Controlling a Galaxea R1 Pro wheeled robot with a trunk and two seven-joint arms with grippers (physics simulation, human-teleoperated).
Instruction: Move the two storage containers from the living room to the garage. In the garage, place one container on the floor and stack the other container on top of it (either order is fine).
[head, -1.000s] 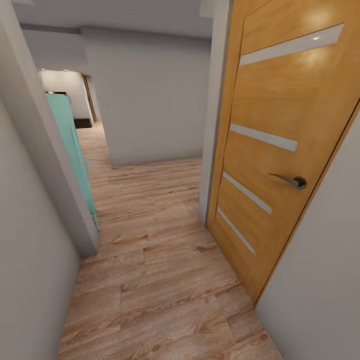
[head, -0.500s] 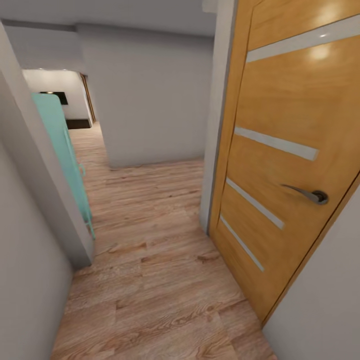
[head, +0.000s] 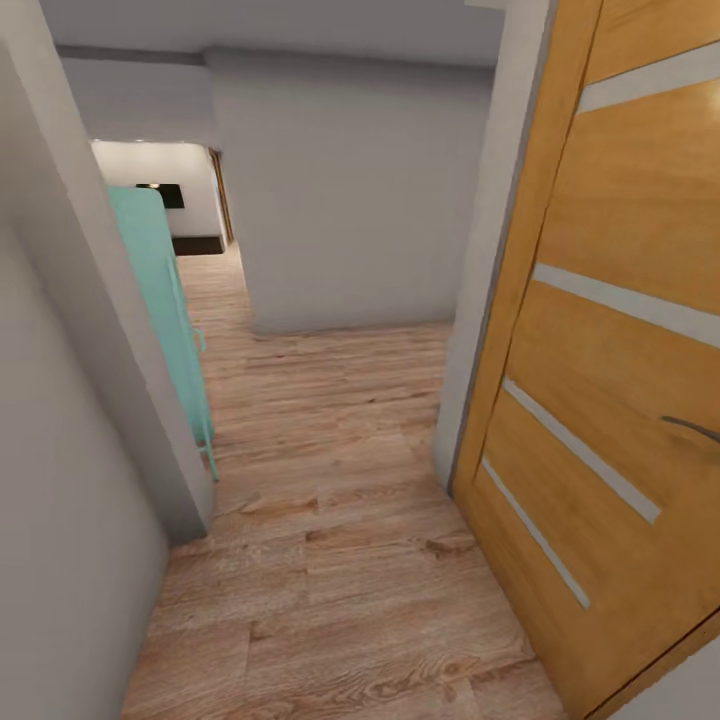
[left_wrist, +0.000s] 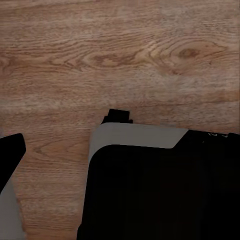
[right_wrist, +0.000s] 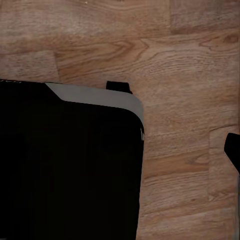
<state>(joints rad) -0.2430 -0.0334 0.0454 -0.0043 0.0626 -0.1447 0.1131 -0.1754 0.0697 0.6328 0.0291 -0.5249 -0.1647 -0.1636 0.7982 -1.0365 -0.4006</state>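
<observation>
Hallway. Grey wall (head: 60, 450) at left, with a teal panel (head: 165, 300) past its corner. Wood-plank floor (head: 340, 560) runs ahead to a grey wall (head: 350, 190). Orange door (head: 620, 380) at right, handle (head: 695, 428) at the frame edge. Wrist views show planks and dark robot body (left_wrist: 160, 195). Jaw state of both grippers: cannot tell. Containers' whereabouts cannot be told.

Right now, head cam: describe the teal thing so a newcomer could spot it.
Follow the grey wall along the hallway's left side to its corner. The teal panel stands just past it on the wood-plank floor, tall and thin. It is the sole mint-green item; the orange door stands opposite.
</observation>
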